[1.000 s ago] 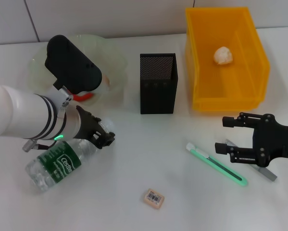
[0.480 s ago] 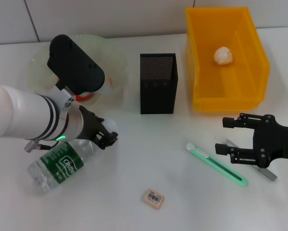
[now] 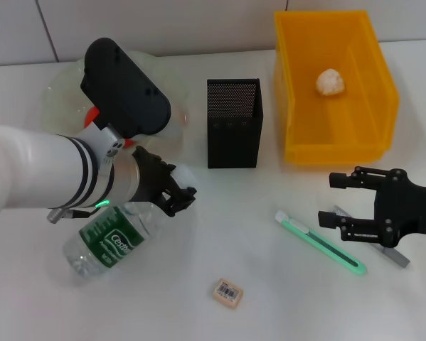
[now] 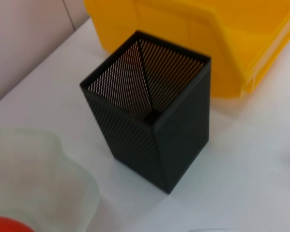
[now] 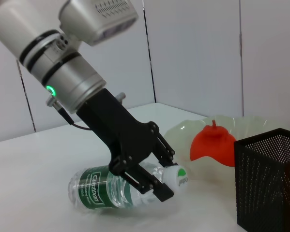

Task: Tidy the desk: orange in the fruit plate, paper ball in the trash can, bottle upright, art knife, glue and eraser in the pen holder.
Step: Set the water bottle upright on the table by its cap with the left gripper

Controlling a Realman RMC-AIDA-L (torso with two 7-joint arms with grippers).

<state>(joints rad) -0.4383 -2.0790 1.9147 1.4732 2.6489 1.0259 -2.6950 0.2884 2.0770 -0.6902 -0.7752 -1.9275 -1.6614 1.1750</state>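
White table (image 3: 220,234) under a pale tiled wall carries everything, and the pen holder (image 3: 232,123), a square black mesh box with nothing showing inside it, stands near its middle. Just left of the pen holder and nearer the robot, the bottle (image 3: 116,238) lies tilted, its white cap raised toward the pen holder; its green label reads something like "Cestbon". The left pincer (image 3: 176,193) is clamped on the bottle's neck just behind the cap. Behind that arm, left of the pen holder, the pale green fruit plate (image 3: 60,92) holds the orange (image 5: 211,144), mostly hidden in the head view. Right of the pen holder the yellow trash can (image 3: 333,85) contains the white paper ball (image 3: 330,82). Nearer the robot than the pen holder lies the tan eraser (image 3: 228,293), its barcode label facing up, and to the right a green art knife (image 3: 321,242). The right pincer (image 3: 335,199), fingers apart, hovers beside the knife, below the trash can.
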